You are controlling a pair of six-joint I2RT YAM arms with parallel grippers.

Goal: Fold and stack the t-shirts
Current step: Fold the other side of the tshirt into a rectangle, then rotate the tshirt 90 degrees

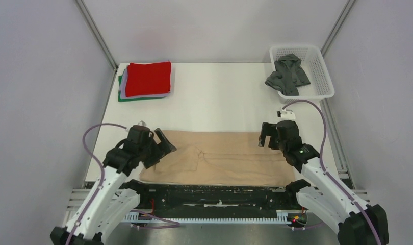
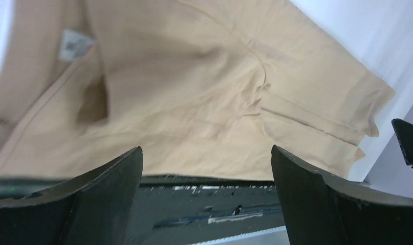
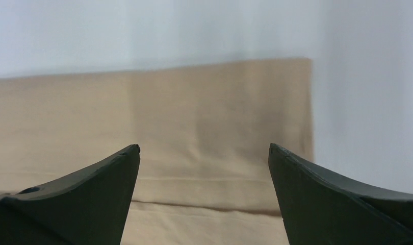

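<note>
A pair of tan trousers lies flat along the near edge of the white table, partly folded lengthwise. It fills the left wrist view (image 2: 194, 92) and the right wrist view (image 3: 169, 127). My left gripper (image 1: 162, 144) is open and empty above the trousers' left end. My right gripper (image 1: 265, 136) is open and empty above their right end. A folded stack with a red shirt (image 1: 148, 78) on top of lavender and green ones sits at the far left. A dark grey shirt (image 1: 287, 74) lies crumpled in the basket.
A white mesh basket (image 1: 324, 76) stands at the far right corner. A black rail (image 1: 220, 196) runs along the table's near edge, just below the tan trousers. Grey walls close in both sides.
</note>
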